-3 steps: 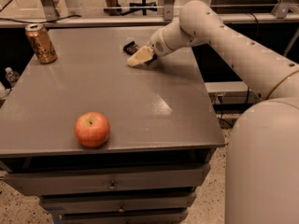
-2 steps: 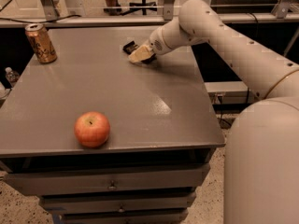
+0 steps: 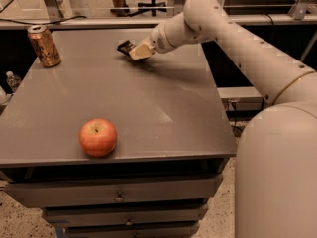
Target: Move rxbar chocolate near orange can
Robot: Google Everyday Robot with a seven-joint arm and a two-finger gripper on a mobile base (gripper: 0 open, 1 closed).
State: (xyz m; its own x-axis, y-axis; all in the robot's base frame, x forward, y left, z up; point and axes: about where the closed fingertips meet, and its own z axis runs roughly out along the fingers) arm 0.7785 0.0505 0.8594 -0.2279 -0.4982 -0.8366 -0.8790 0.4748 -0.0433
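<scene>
The rxbar chocolate (image 3: 125,46), a small black-wrapped bar, sticks out to the left of my gripper (image 3: 137,51) at the back middle of the grey table (image 3: 163,113). The gripper is shut on the bar and holds it just above the tabletop, with a shadow beneath it. The orange can (image 3: 44,45) stands upright at the table's back left corner, well to the left of the bar. My white arm (image 3: 237,38) reaches in from the right.
A red-orange apple (image 3: 98,137) sits near the table's front left edge. The table has drawers (image 3: 119,197) below its front. A chair base and metal rails stand behind the table.
The gripper has moved a little to the left toward the can, and the bar has moved with it. The can and the apple have not moved.
</scene>
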